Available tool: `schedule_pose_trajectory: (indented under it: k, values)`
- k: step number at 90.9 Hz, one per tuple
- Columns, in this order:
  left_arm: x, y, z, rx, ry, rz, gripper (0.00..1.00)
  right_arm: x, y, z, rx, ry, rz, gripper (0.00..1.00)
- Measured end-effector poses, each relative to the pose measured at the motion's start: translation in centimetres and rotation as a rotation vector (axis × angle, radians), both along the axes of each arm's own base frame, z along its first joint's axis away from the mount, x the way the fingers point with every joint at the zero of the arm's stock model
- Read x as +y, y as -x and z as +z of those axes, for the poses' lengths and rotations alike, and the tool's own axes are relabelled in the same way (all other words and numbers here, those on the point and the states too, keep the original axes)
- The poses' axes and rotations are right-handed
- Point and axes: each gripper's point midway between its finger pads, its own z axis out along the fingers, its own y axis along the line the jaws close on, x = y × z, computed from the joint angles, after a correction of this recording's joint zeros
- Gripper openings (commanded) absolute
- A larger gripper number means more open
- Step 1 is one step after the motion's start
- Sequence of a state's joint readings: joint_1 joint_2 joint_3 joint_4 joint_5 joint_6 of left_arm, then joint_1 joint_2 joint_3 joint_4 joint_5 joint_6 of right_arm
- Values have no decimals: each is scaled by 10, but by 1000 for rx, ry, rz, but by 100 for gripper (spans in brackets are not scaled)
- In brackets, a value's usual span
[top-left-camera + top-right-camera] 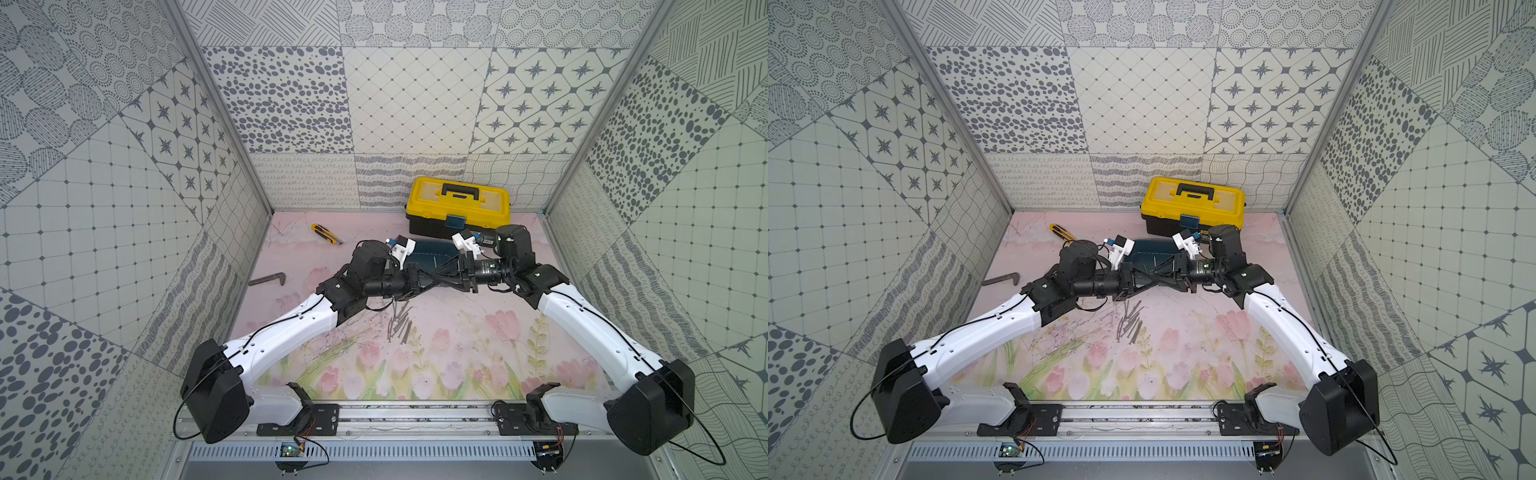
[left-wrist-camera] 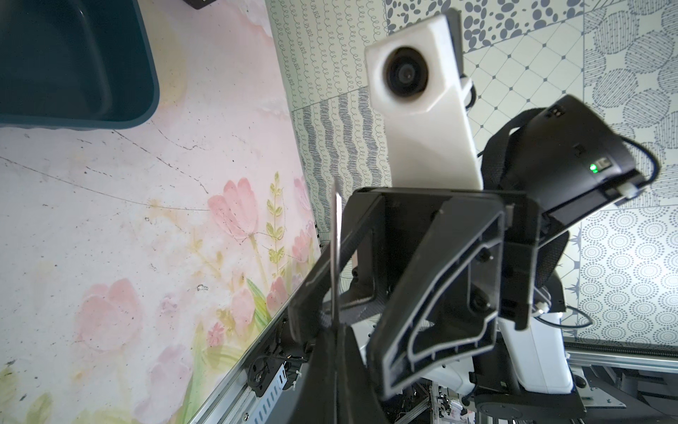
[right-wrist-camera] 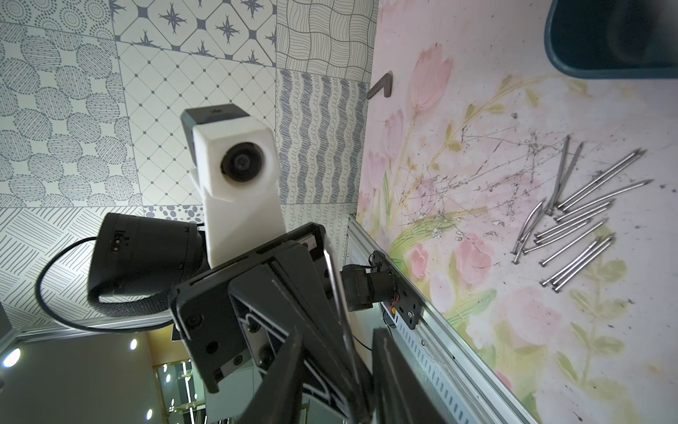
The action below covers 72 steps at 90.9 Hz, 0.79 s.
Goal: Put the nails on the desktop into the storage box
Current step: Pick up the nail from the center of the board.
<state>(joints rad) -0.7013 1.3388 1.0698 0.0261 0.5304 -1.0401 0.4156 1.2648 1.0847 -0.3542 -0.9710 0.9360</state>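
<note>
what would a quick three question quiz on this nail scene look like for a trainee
1. True or false: the left gripper is shut on a single nail.
2. Relative to the storage box, where is the loose nail pile? A: inside it. B: on the desktop, on its near side toward the robot's base. C: behind it, by the back wall.
3. Which two loose tools lie on the left arm's side of the desktop?

Key: 1 true. 2 B. 3 the utility knife and the L-shaped bar.
</note>
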Motion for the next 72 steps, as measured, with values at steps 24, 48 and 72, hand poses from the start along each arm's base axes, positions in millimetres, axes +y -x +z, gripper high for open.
schedule_pose_trajectory:
  k: [24,48,72]
  values:
    - [1,1,-2,10,5,1,0,-1,-3,0,-10,6,-20,22]
    - [0,3,3,-5,23,-11,0,0,-6,1,3,7,-41,12]
    - [1,2,4,14,32,2,0,-2,-9,-1,-11,18,-57,0]
